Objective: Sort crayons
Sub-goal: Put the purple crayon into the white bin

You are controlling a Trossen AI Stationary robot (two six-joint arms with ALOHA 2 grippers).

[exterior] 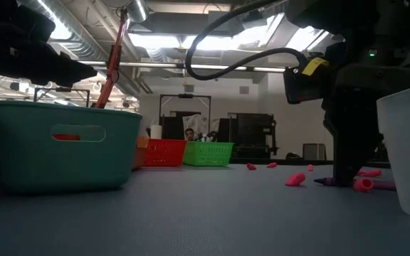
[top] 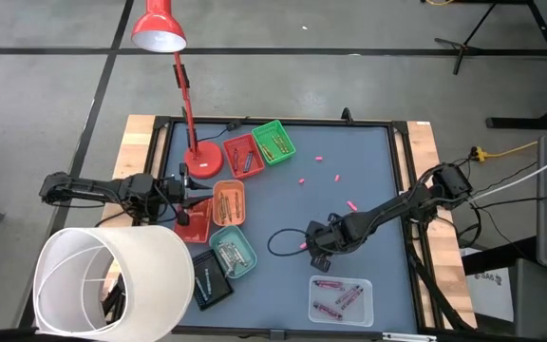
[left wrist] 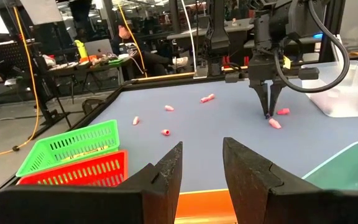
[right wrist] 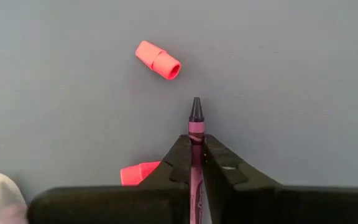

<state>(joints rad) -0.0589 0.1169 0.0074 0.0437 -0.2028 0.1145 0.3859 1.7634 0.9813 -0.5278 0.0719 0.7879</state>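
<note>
Fingers of the right gripper (right wrist: 196, 163) are pinched together on a purple crayon (right wrist: 195, 127), its dark tip poking out past them, low on the blue table (top: 349, 171); from table centre that spot is toward 5 o'clock. 2 short pink pieces (right wrist: 158, 60) lie close by. Other crayons sit in the green tray (top: 273, 142), red tray (top: 242, 156), orange tray (top: 228, 203), teal tray (top: 234, 252) and, at 5 o'clock, the clear tray (top: 341, 298). At 9 o'clock the left gripper (left wrist: 202, 167) hangs with fingers apart, holding nothing. No lettering on any crayon wrapper is readable.
</note>
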